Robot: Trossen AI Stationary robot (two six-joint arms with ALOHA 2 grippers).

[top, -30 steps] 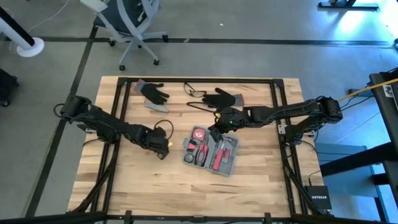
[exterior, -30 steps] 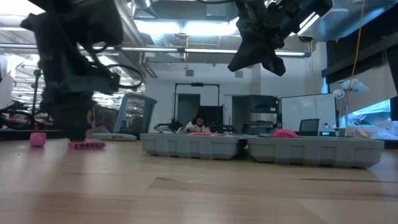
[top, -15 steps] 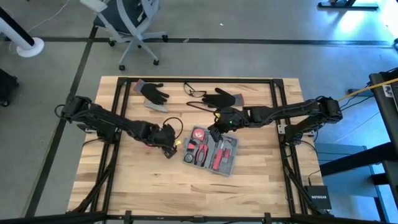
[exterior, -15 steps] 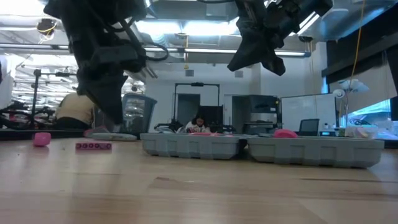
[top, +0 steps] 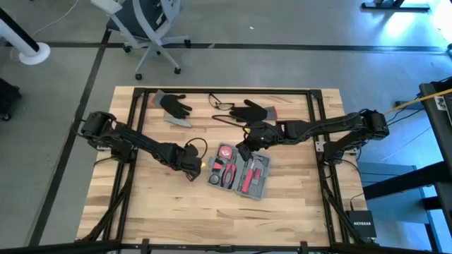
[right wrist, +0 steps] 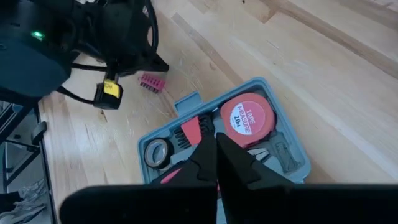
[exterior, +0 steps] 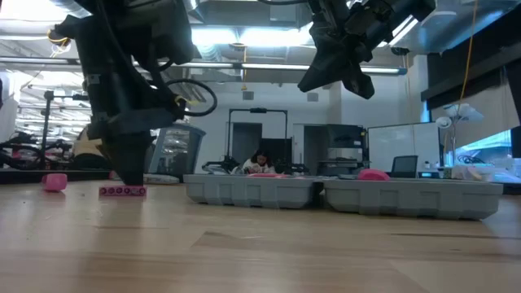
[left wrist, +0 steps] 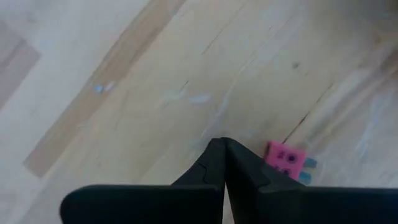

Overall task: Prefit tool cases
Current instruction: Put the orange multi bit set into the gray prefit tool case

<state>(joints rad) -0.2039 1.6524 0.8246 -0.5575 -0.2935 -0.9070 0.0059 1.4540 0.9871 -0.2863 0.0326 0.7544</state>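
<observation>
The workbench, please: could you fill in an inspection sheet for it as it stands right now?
Surface: wooden table, bare planks in front.
Job's things: tool case lies open, red tape measure seated inside.
Clutter: pink bit holder beside the case; two gloves and glasses at the far edge.
Grippers: left gripper shut, low by the bit holder; right gripper shut above the case.
Cables: loop on left wrist.
Surroundings: office chair.

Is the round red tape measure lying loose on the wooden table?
No, the round red tape measure sits inside the open grey-blue plastic tool case, in its moulded slot.
</observation>
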